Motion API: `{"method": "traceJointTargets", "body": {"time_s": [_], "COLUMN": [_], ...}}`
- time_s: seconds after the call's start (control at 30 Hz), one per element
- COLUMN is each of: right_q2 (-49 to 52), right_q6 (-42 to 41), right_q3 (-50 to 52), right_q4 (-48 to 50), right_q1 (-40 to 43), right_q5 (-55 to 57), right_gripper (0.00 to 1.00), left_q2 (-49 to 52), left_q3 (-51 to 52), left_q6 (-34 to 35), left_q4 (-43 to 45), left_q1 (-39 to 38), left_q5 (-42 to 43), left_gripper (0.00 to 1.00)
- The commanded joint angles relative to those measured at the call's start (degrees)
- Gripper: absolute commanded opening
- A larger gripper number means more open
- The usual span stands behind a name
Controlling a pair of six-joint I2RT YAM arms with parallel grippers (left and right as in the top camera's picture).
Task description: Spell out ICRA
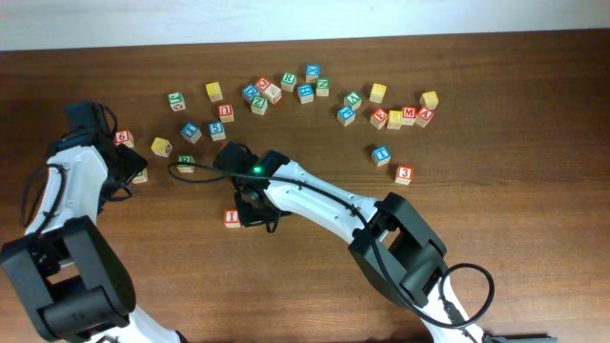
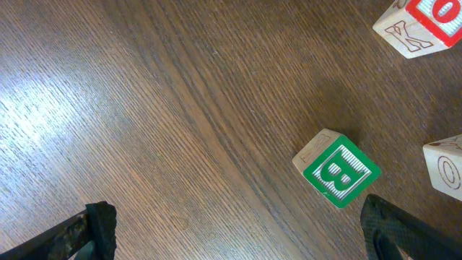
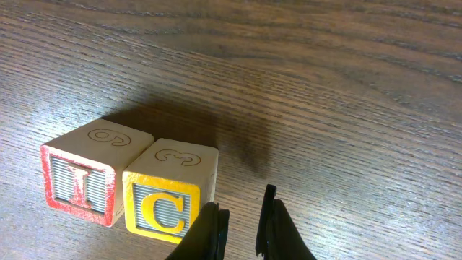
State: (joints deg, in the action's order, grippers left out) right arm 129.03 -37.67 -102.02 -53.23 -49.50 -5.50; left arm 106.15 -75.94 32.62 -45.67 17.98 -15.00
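Many blocks [image 1: 214, 91] on brown wooden table [image 1: 515, 238]

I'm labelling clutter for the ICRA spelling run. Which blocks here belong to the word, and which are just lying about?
Belong to the job: I block and C block, side by side in front of the right gripper.

Lying about: green B block, red 3 block, yellow block. The other scattered blocks' letters are too small to sort.

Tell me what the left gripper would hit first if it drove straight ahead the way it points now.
The left gripper would probably meet bare table; the green B block lies off-line to one side, though depth is unclear.
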Motion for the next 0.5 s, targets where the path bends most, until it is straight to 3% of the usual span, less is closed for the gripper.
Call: {"method": "traceJointTargets", "body": {"time_s": [0.0, 0.47], "right_q2": [-2.1, -2.1], "right_q6": [-0.1, -0.2], "right_q3": [0.2, 0.2], "right_q4": [0.1, -0.1], "right_q1": [-0.4, -0.4], "right_q5": [-0.5, -1.6], "right_gripper": [0.10, 0.10], "left_q2": [-1.3, -1.3], "left_q3": [0.2, 0.2], "left_q6": [0.2, 0.2], "left_q4": [0.0, 0.0], "left_q1": [0.1, 0.1], "left_q5": [-0.2, -0.2], "left_gripper": [1.00, 0.99]}}
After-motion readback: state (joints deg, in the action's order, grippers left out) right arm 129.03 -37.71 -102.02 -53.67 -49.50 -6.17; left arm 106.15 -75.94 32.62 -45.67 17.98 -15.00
